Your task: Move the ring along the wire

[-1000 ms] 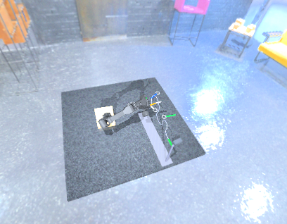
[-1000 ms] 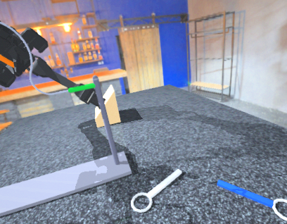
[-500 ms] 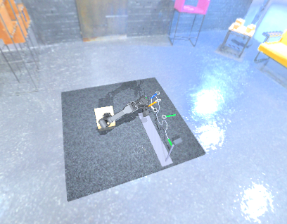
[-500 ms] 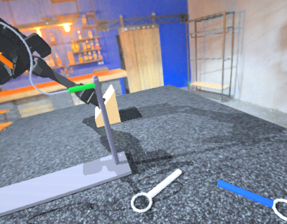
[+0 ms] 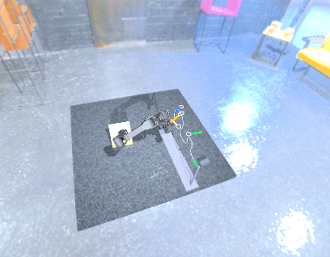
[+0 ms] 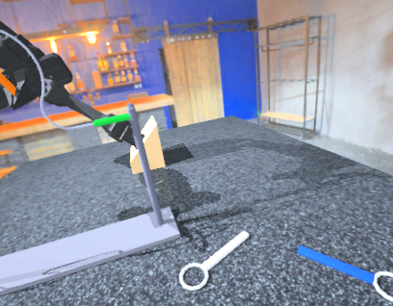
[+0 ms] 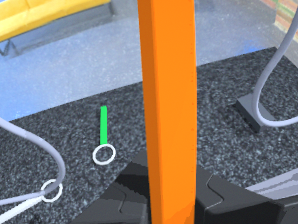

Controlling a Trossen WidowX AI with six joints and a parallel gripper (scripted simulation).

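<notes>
The orange handle (image 5: 176, 119) (image 6: 4, 80) (image 7: 171, 100) is held in my gripper (image 5: 171, 122) (image 7: 153, 160), which is shut on it. The handle rises straight up through the wrist view. Its ring (image 5: 181, 113) shows small in the top view, at the wire's far stretch; whether the wire passes through it is too small to tell. The grey wire (image 6: 42, 91) (image 7: 57, 155) bends on both sides of the handle in the wrist view. The near green part (image 5: 196, 163) (image 6: 112, 119) meets a post (image 5: 194, 176) (image 6: 145, 168). The other green part and post are hidden behind the arm.
A long pale base (image 5: 177, 159) (image 6: 79, 250) carries the post. Loose rings with a green handle (image 5: 196, 132) (image 7: 104, 125), a white handle (image 6: 226, 250) and a blue handle (image 6: 335, 264) lie on the dark mat. A grey block (image 5: 204, 161) (image 7: 250, 111) stands by the wire's near end.
</notes>
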